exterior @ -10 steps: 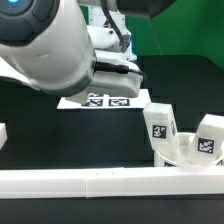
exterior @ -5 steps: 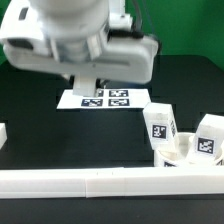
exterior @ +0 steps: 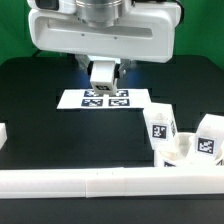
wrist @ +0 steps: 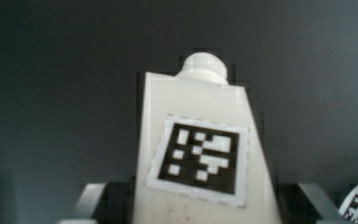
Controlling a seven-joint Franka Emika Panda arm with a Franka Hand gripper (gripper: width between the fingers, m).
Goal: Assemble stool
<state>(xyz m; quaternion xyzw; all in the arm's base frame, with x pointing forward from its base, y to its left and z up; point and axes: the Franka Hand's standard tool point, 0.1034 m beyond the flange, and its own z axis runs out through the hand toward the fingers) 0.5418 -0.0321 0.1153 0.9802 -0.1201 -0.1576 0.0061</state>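
Observation:
My gripper [exterior: 103,68] is shut on a white block leg [exterior: 102,75] and holds it above the far edge of the marker board [exterior: 105,99]. In the wrist view the leg [wrist: 197,120] fills the middle, with a square tag on its face and a rounded peg at its far end; my gripper [wrist: 202,208] clamps its near end between dark fingers [wrist: 108,200]. The round white seat disc [exterior: 183,152] lies at the exterior view's right, against the rail. Two more tagged legs [exterior: 160,122] [exterior: 208,136] stand on or in it.
A long white border rail [exterior: 100,181] runs along the front of the black table. A small white piece [exterior: 3,133] shows at the exterior view's left edge. The arm's large white body [exterior: 100,30] fills the top of the view.
The arm has turned and risen toward the top middle of the exterior view. The held leg now shows hanging over the marker board. The seat and its two legs have not moved.

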